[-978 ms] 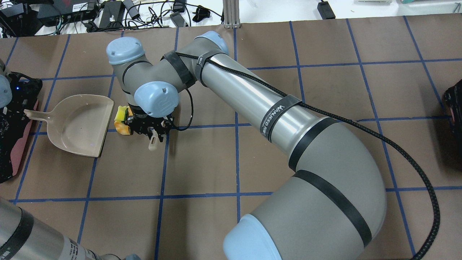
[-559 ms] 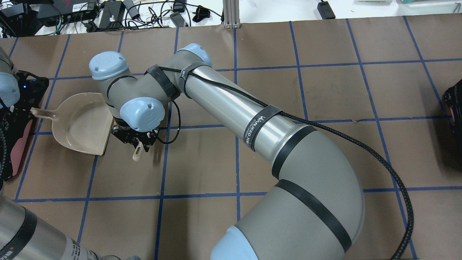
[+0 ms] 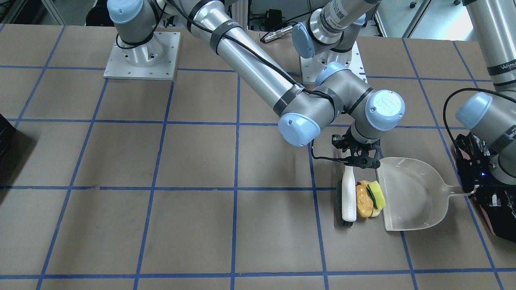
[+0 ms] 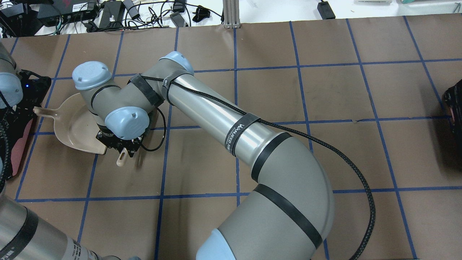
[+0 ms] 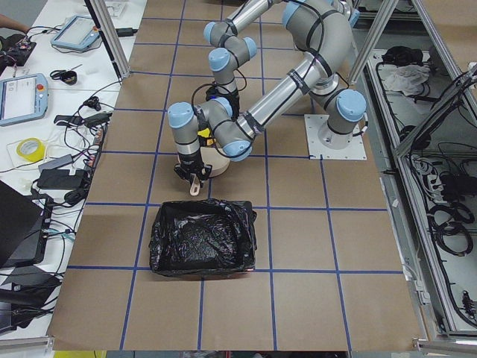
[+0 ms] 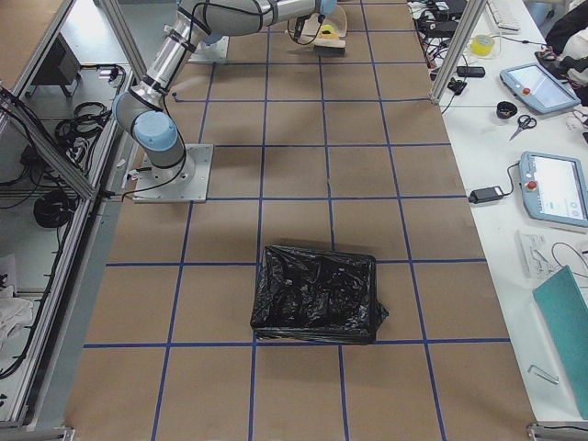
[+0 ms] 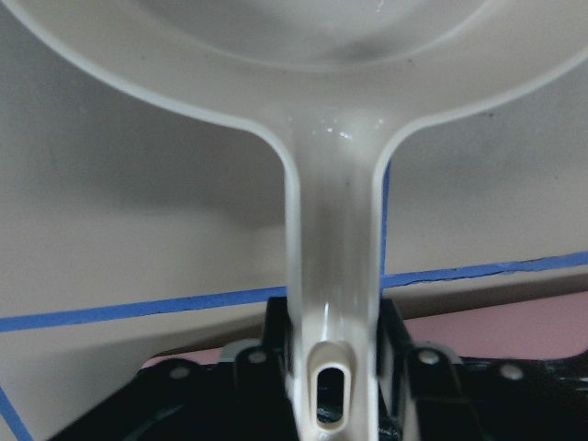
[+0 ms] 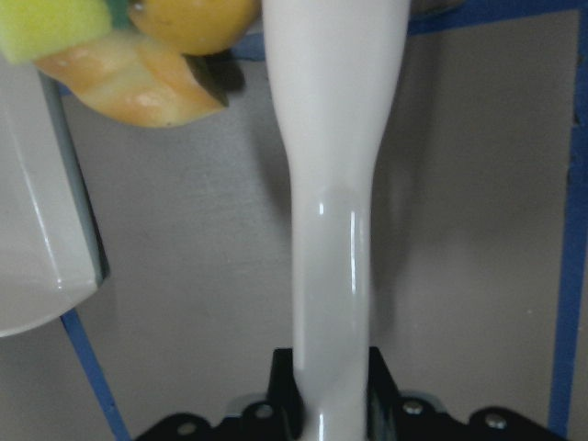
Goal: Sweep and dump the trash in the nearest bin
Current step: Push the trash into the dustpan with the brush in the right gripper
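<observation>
My right gripper (image 3: 360, 161) is shut on the white brush (image 3: 349, 197); the handle also shows in the right wrist view (image 8: 335, 230). The brush lies against the trash (image 3: 365, 199), an orange lump with a yellow-green sponge, pressed to the lip of the beige dustpan (image 3: 415, 189). My left gripper (image 3: 469, 187) is shut on the dustpan's handle (image 7: 333, 303). In the overhead view the right wrist hides the trash; the dustpan (image 4: 74, 126) shows partly. The pink-sided, black-lined bin (image 3: 492, 220) stands right behind the left gripper, and shows in the exterior left view (image 5: 201, 235).
A second black-lined container (image 6: 317, 294) stands at the table's far right end, seen as a dark shape in the overhead view (image 4: 454, 104). Cables and electronics (image 4: 108, 14) lie beyond the table's far edge. The arm bases (image 3: 141, 54) stand on metal plates.
My right arm has swept left with the brush, pushing the trash to the dustpan's lip; its wrist now covers the trash in the overhead view. The dustpan has shifted slightly.
</observation>
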`<action>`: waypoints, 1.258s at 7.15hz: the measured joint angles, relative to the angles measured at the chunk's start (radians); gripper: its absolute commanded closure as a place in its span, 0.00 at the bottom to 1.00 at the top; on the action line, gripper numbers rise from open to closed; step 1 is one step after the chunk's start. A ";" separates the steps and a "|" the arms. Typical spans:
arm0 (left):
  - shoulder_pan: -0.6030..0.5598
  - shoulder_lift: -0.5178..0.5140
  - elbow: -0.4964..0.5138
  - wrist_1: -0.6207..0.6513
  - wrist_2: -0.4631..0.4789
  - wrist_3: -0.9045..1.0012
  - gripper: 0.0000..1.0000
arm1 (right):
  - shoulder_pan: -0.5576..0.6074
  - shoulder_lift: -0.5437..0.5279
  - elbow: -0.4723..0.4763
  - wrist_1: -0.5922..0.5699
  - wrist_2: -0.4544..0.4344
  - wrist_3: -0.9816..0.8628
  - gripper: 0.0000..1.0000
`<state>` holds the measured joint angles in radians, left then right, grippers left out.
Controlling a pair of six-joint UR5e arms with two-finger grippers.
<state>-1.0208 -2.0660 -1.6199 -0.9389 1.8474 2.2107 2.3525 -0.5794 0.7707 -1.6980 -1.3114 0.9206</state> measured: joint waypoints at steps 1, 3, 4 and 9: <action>-0.001 0.000 0.000 0.000 0.001 0.000 1.00 | 0.003 0.014 -0.030 -0.002 0.022 0.012 1.00; -0.002 0.000 0.000 0.000 0.000 0.000 1.00 | 0.006 0.029 -0.076 -0.022 0.074 0.036 1.00; -0.002 0.000 0.000 0.000 0.000 0.000 1.00 | 0.010 0.038 -0.096 -0.050 0.098 0.048 1.00; -0.002 0.000 0.001 0.002 0.000 -0.002 1.00 | 0.042 0.085 -0.135 -0.220 0.191 0.072 1.00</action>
<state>-1.0232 -2.0663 -1.6185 -0.9373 1.8469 2.2091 2.3944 -0.4948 0.6358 -1.9177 -1.1208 0.9928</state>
